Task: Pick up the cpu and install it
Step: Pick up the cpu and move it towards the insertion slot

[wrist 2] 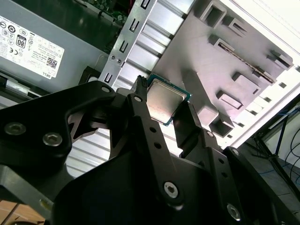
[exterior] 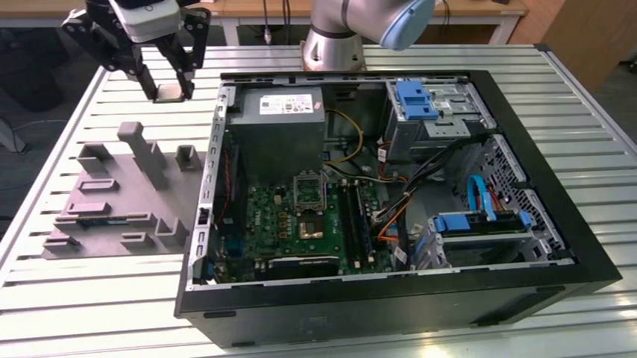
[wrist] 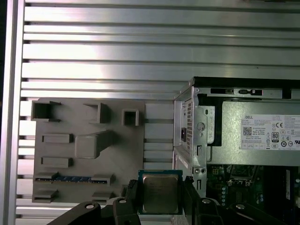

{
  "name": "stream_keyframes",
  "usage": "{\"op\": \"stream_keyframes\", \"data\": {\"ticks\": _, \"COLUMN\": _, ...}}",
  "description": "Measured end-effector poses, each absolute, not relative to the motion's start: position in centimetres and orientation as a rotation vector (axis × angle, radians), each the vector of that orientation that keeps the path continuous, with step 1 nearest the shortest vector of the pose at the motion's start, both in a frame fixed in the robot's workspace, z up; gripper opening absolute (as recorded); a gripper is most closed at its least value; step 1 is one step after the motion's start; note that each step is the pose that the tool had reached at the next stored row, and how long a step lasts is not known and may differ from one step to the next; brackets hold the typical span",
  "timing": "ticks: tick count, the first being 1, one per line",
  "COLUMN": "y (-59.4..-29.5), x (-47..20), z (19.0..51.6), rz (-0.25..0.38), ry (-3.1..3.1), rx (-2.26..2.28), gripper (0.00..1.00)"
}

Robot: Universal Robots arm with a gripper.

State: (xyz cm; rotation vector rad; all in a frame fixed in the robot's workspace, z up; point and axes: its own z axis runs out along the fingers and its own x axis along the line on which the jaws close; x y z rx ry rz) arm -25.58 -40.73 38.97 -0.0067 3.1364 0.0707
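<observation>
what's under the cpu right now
The cpu, clamped in the gripper, hangs above the table slats between grey tray and computer case. The spot straight beneath is bare table slats.

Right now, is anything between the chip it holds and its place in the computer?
Nothing visible from above: the case is open and the socket looks uncovered. The gripper holds the cpu outside the case, so its side wall lies between them sideways.
</observation>
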Motion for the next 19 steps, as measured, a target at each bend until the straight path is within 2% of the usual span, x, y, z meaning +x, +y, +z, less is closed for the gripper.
{"op": "stream_keyframes", "data": {"ticks": 19, "y": -40.73, "x": -24.89, "z": 38.97, "rz": 0.071, "ry": 3.136, "rx": -0.007, "gripper": 0.47}}
